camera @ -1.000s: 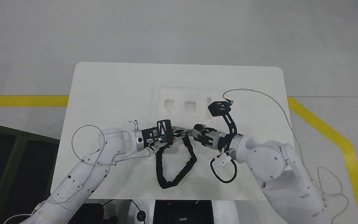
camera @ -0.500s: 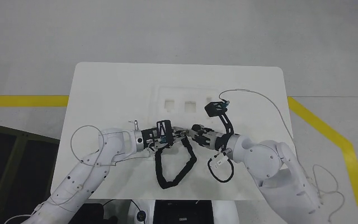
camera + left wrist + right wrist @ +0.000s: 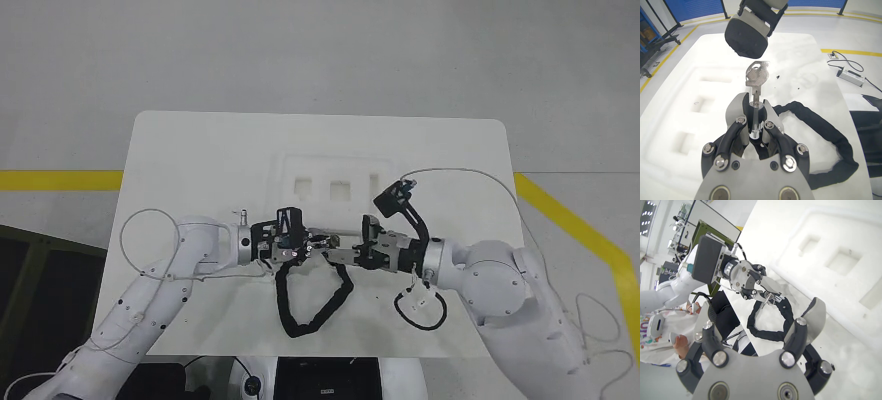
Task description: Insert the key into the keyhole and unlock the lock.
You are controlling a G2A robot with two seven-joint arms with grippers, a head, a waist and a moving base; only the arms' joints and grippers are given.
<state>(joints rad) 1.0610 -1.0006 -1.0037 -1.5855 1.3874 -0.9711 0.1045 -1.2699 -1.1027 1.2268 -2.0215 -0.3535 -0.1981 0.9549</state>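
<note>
At the table's 6 o'clock edge, the chain (image 3: 315,300) loops toward you, its lock cylinder (image 3: 753,117) clamped in the left gripper (image 3: 754,101). The key (image 3: 758,75) sits in the keyhole with its head free. Your right gripper (image 3: 347,253), at the key's 3 o'clock, is spread wide and holds nothing. Close squarely on the flat head before twisting, and brace the cylinder firmly so it can't spin. The foam tray (image 3: 340,160) lies at 12 o'clock.
</note>
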